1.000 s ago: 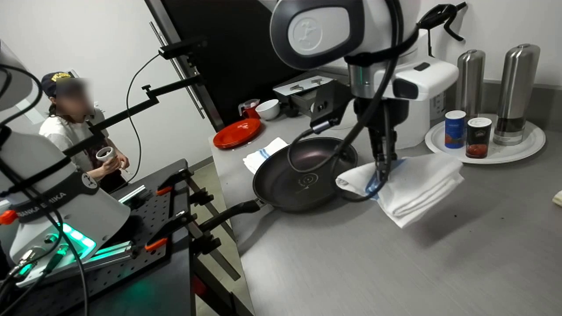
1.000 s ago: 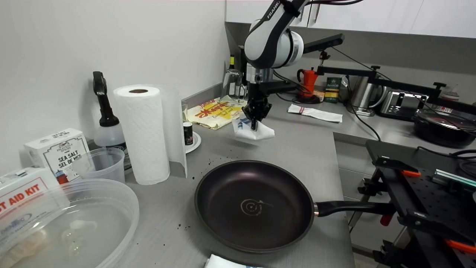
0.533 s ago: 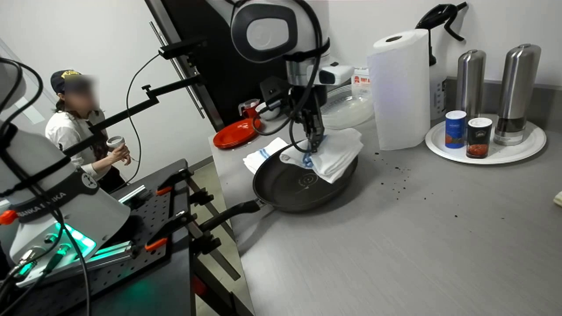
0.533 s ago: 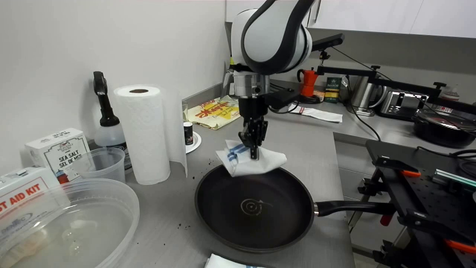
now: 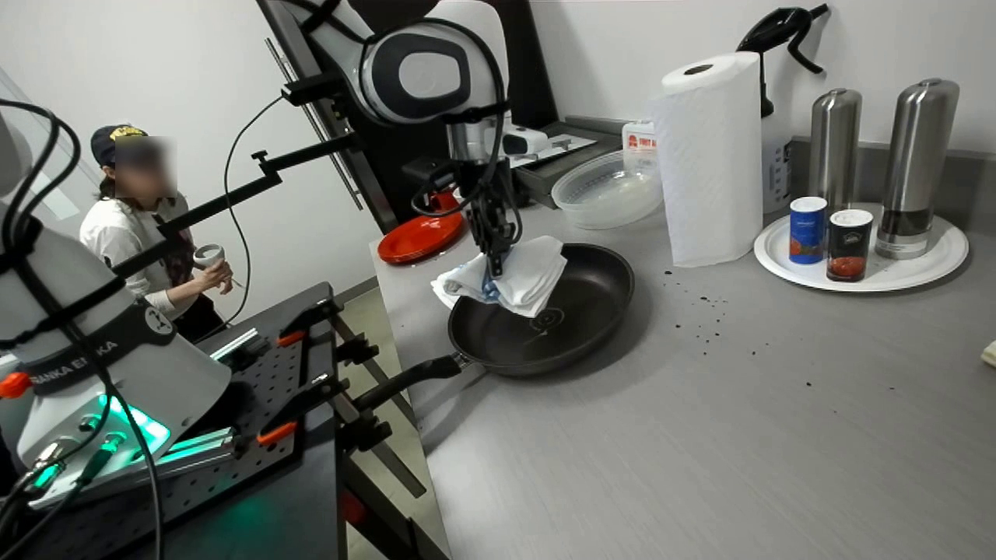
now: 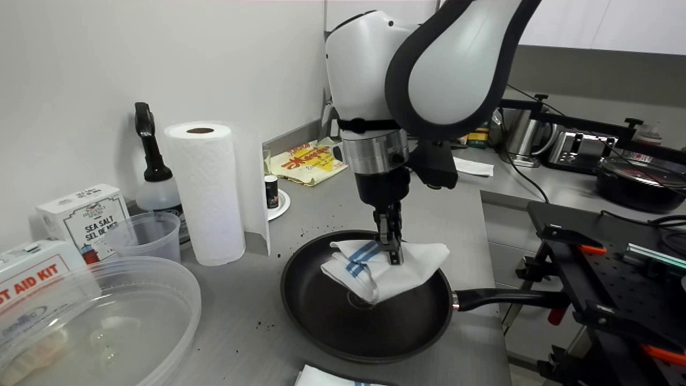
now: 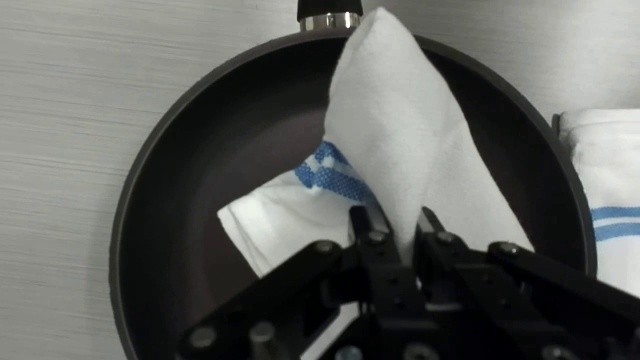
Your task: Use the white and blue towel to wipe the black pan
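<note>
The black pan [image 5: 506, 346] sits on the grey counter; it also shows in an exterior view [image 6: 364, 338] and in the wrist view [image 7: 200, 175]. My gripper [image 6: 395, 257] points down over the pan and is shut on the white and blue towel [image 6: 415, 271], pinching a fold of it. In the wrist view, the fold of the towel [image 7: 395, 110] runs between the fingertips [image 7: 392, 220], and its corners spread over the pan's inside. The towel hangs over the handle-side half of the pan. I cannot tell whether its underside touches the pan.
A second folded white cloth with blue stripes [image 7: 617, 185] lies beside the pan, opposite the paper towel roll's [image 6: 206, 198] far side. A clear tub [image 6: 182, 343], red plates [image 5: 420, 237] and a white plate [image 5: 945, 249] with shakers stand around. Dark crumbs lie near the pan.
My gripper has carried the towel from above the counter beyond the pan, across the pan's rim, to over its inside. The pan has not moved.
</note>
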